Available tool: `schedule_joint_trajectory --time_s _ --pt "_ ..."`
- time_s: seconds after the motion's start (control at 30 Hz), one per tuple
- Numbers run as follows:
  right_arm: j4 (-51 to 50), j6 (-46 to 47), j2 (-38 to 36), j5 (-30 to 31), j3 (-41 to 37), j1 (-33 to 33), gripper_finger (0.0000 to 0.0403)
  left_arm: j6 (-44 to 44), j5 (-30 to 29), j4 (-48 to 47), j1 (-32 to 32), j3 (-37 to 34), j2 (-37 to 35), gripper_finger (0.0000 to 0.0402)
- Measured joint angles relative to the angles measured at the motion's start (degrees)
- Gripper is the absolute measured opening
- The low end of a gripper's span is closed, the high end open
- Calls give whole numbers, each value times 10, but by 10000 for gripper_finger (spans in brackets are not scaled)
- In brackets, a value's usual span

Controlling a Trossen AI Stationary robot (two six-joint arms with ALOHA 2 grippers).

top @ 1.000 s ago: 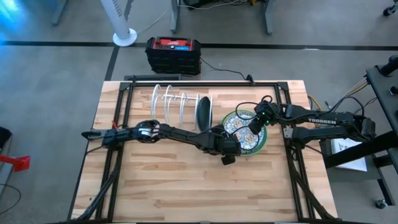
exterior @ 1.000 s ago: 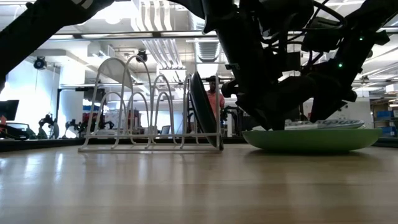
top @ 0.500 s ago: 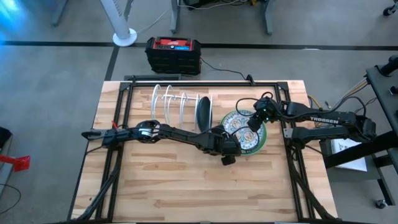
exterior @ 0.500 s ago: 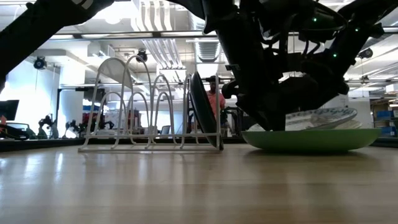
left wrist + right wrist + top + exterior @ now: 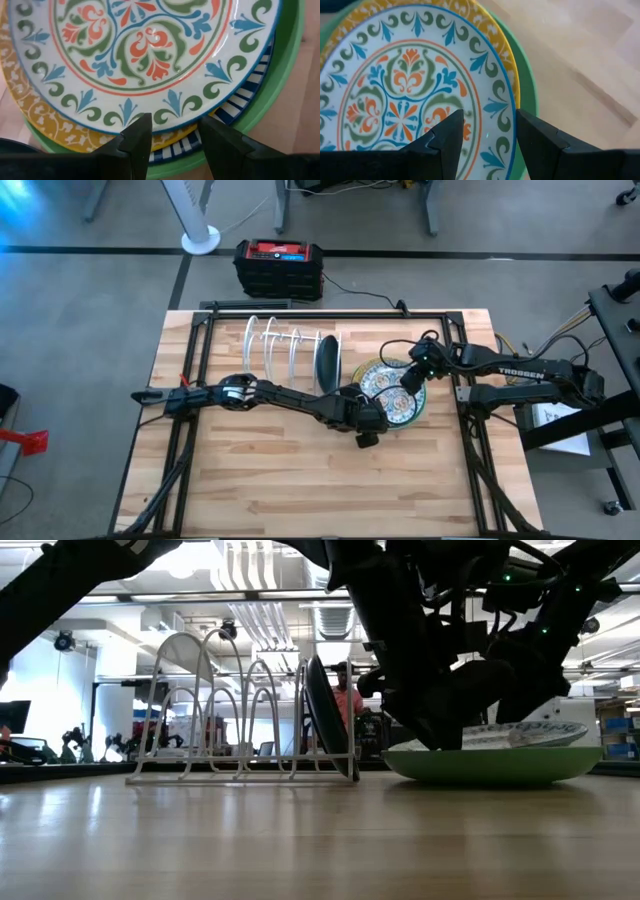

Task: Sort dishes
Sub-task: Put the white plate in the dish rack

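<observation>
A stack of dishes lies right of the table's middle. Its top plate is white with a blue, orange and green floral pattern (image 5: 390, 392). Under it are a mustard-yellow plate (image 5: 35, 120), a blue-striped one (image 5: 245, 95) and a light green plate (image 5: 495, 766) at the bottom. My right gripper (image 5: 408, 378) is part open on the floral plate at the stack's far right. My left gripper (image 5: 372, 420) stands open at the stack's near left rim; I cannot tell whether its fingers touch it. A dark teal plate (image 5: 326, 363) stands on edge in the white wire rack (image 5: 280, 345). My right gripper pinches the floral plate's rim (image 5: 492, 125) at its far right side, one finger over the top face and the other outside the rim. The fingers slant down from the table's right. The plate is tilted, its right rim (image 5: 575, 728) raised and its left part on the stack.
A black and red box (image 5: 278, 267) sits on the floor beyond the table's far edge. Bare wood lies along the near half of the table (image 5: 300, 480). In the low view a person (image 5: 345, 700) stands in the room behind the rack.
My right gripper has risen a little with the floral plate's right rim. The plate, which lay flat on the stack, is now tilted, with its left part still on the plates below.
</observation>
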Motion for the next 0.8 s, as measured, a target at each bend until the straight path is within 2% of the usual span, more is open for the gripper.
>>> schedule_joint_trajectory --time_s 0.2,0.43,0.8 --pt "-14 7 -8 -3 0 0 167 0 -4 0 0 0 0 153" --pt "-92 29 -12 -18 6 1 154 2 -15 -1 0 0 0 153" --pt "-103 50 -13 -16 6 1 139 9 -14 -1 2 0 0 153"
